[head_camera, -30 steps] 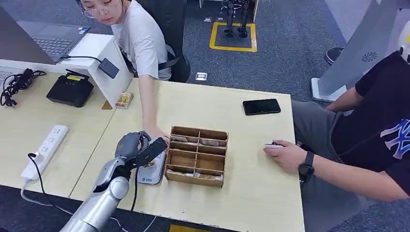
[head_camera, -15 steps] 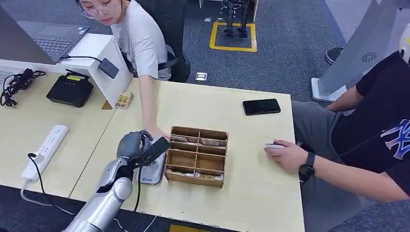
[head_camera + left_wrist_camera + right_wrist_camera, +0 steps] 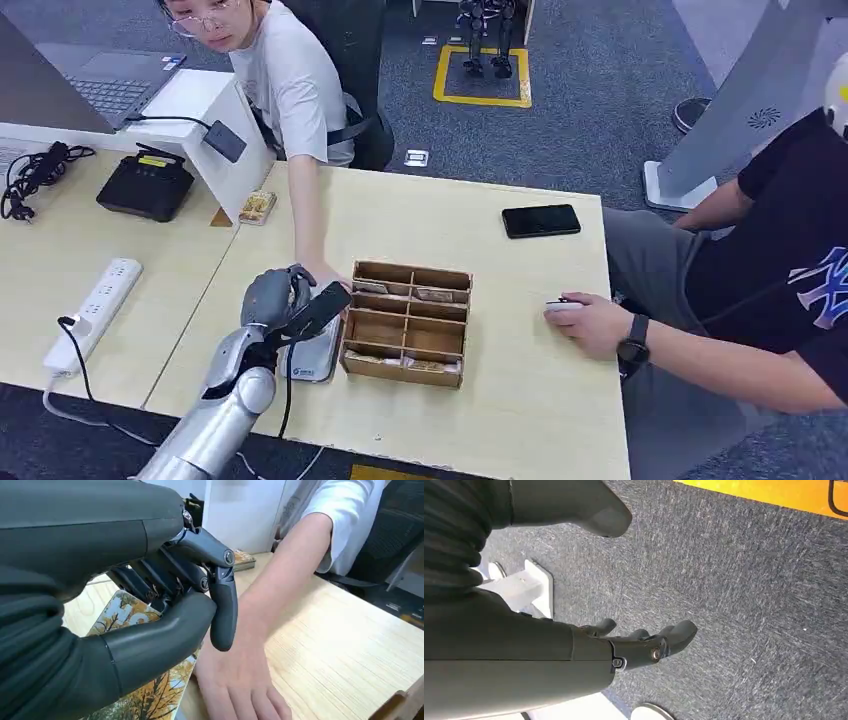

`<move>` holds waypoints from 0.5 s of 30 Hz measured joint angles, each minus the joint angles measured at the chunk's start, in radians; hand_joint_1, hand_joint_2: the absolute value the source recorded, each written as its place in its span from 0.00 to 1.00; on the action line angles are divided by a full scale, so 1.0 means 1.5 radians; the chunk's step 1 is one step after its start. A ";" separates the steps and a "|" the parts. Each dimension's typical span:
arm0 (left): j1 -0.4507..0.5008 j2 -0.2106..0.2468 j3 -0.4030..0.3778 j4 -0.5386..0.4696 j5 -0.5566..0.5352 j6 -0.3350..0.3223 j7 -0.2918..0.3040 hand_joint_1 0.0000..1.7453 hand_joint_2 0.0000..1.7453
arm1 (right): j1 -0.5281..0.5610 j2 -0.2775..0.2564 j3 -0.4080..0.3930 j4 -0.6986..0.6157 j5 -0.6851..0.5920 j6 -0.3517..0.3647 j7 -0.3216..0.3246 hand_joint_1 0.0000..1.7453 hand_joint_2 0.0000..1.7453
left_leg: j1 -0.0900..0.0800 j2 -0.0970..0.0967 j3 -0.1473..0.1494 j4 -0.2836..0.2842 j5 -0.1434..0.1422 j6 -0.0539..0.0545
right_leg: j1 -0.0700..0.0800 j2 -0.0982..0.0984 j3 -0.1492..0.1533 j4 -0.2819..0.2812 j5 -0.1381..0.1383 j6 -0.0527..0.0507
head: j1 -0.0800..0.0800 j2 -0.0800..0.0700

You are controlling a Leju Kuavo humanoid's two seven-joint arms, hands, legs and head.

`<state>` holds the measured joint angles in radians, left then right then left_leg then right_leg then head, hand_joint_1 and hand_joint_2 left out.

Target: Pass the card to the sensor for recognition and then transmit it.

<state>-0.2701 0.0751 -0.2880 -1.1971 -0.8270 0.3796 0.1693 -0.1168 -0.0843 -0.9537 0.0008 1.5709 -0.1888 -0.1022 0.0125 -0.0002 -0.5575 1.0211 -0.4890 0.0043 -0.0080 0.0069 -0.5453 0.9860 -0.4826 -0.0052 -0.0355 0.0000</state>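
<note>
My left hand [image 3: 272, 300] grips a card [image 3: 318, 310] between thumb and fingers, just above the grey-white sensor [image 3: 314, 360] lying on the table. In the left wrist view the card [image 3: 125, 615] shows an autumn-tree picture and passes under my thumb [image 3: 155, 642] and dark fingers. The card is tilted, its far end raised toward the wooden box. A person's hand [image 3: 326, 277] rests on the table right beside my fingers, and the same hand [image 3: 235, 680] lies close against the card's edge in the wrist view. My right hand [image 3: 644, 641] hangs over the carpet, its fingers apart with nothing in them.
A wooden compartment box [image 3: 406, 322] stands right of the sensor. A black phone [image 3: 540, 220] lies at the far right of the table [image 3: 520, 400]. Another person's hand [image 3: 590, 322] with a watch rests at the right. A power strip [image 3: 92, 312] and cables lie on the left desk.
My left hand has shifted the card slightly to the right and a little higher over the sensor. The person's hand beside it has stayed put.
</note>
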 joint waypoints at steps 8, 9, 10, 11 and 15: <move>-0.003 -0.002 0.000 0.003 -0.038 -0.021 0.046 1.00 1.00 | 0.000 0.001 0.000 0.000 0.000 -0.001 0.002 0.00 1.00 | 0.000 0.000 0.000 0.000 0.000 0.000 | 0.000 0.000 0.000 0.000 0.000 0.000 | 0.000 0.000; -0.004 -0.002 0.000 0.005 -0.039 -0.032 0.051 1.00 1.00 | 0.000 0.001 0.000 0.000 0.000 -0.001 0.003 0.00 1.00 | 0.000 0.000 0.000 0.000 0.000 0.000 | 0.000 0.000 0.000 0.000 0.000 0.000 | 0.000 0.000; -0.007 -0.002 0.000 0.007 -0.039 -0.044 0.055 1.00 1.00 | -0.001 0.001 0.000 0.000 0.000 -0.001 0.006 0.00 1.00 | 0.000 0.000 0.000 0.000 0.000 0.000 | 0.000 0.000 0.000 0.000 0.000 0.000 | 0.000 0.000; -0.010 -0.002 0.000 0.010 -0.038 -0.052 0.057 1.00 1.00 | -0.001 0.001 0.000 0.000 0.000 -0.001 0.007 0.00 1.00 | 0.000 0.000 0.000 0.000 0.000 0.000 | 0.000 0.000 0.000 0.000 0.000 0.000 | 0.000 0.000; -0.019 -0.002 0.000 0.022 -0.022 -0.071 0.062 1.00 1.00 | -0.003 0.001 -0.005 0.000 0.000 0.000 0.007 0.00 1.00 | 0.000 0.000 0.000 0.000 0.000 0.000 | 0.000 0.000 0.000 0.000 0.000 0.000 | 0.000 0.000</move>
<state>-0.2981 0.0721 -0.2880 -1.1635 -0.8603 0.2735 0.2628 -0.1216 -0.0824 -0.9609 0.0011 1.5709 -0.1892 -0.0919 0.0125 -0.0002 -0.5573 1.0211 -0.4890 0.0043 -0.0080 0.0070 -0.5453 0.9860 -0.4825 -0.0052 -0.0355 0.0000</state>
